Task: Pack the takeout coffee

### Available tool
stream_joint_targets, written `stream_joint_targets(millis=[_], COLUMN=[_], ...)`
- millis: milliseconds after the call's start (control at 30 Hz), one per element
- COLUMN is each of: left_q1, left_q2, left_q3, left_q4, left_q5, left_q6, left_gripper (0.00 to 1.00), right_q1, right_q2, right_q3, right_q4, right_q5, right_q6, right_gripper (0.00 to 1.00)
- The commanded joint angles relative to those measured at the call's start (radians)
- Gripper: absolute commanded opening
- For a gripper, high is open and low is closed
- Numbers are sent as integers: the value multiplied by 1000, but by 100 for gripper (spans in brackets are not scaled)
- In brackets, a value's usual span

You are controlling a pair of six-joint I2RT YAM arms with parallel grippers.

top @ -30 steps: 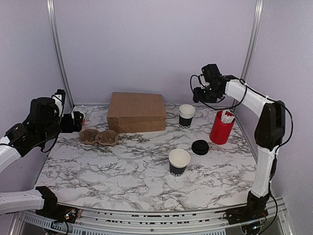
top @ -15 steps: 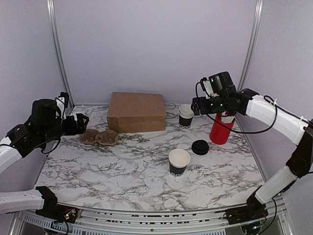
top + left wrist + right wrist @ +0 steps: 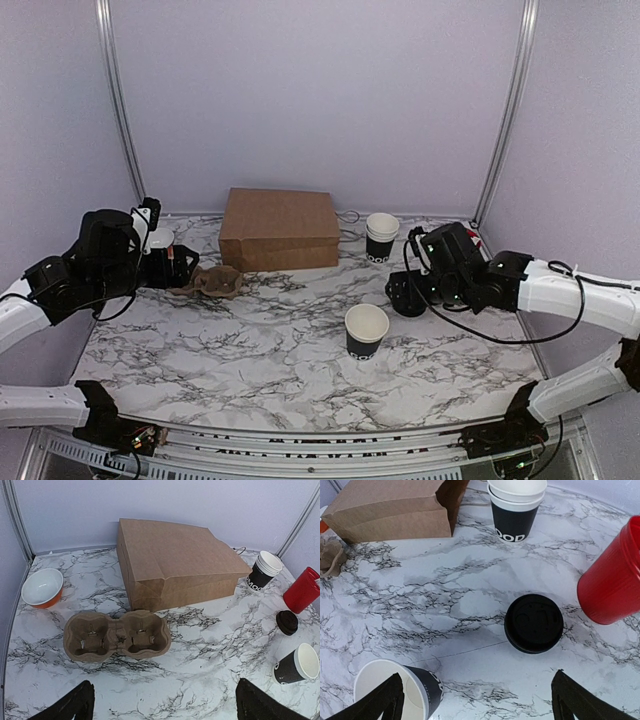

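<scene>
Far left: left tool [image 3: 167, 710] hangs well above the counter [image 3: 250, 340], fingers spread wide, nothing between them. An orange bowl [image 3: 42, 586] and the two-well pulp carrier [image 3: 117, 635] sit just ahead of it, empty. Behind them a brown paper bag [image 3: 175, 565] lies on its side. Centre: the cup [image 3: 366, 331] stands upright, long axis vertical, mouth open, no lid on. Behind it, a stack of cups [image 3: 516, 505]. Right of centre: the lid [image 3: 534, 623] lies flat on the counter, apart from the cup, to its far right. Right tool [image 3: 475, 700] is poised low just short of the lid, jaws wide and empty; the lid sits ahead and slightly right of its centre line. Right arm clearly nearer to both. Red cylinder [image 3: 612, 580] stands close beside the lid, a likely snag. Marbled white counter, plain lilac walls.
</scene>
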Motion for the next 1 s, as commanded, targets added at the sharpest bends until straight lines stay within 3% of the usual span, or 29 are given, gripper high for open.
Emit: stream_joint_targets(millis=[0, 267, 467, 633, 967], left_q1=[-4, -5, -3, -3, -4], left_q2=[4, -3, -3, -15, -24], left_q3=[-10, -10, -9, -10, -10], left_q4=[-23, -27, -32, -36, -36], left_q5=[-25, -46, -44, -49, -52], left_q6=[15, 18, 16, 14, 13], left_gripper=[99, 99, 99, 99, 99], right_q1=[10, 8, -28, -136, -200], right_q2=[-36, -29, 53, 136, 315], right_q3=[-54, -101, -117, -117, -29], right_q4=[22, -46, 5, 104, 168], right_q5=[67, 129, 104, -6, 0], right_q6=[87, 93, 62, 3, -73], right_gripper=[100, 100, 100, 100, 99])
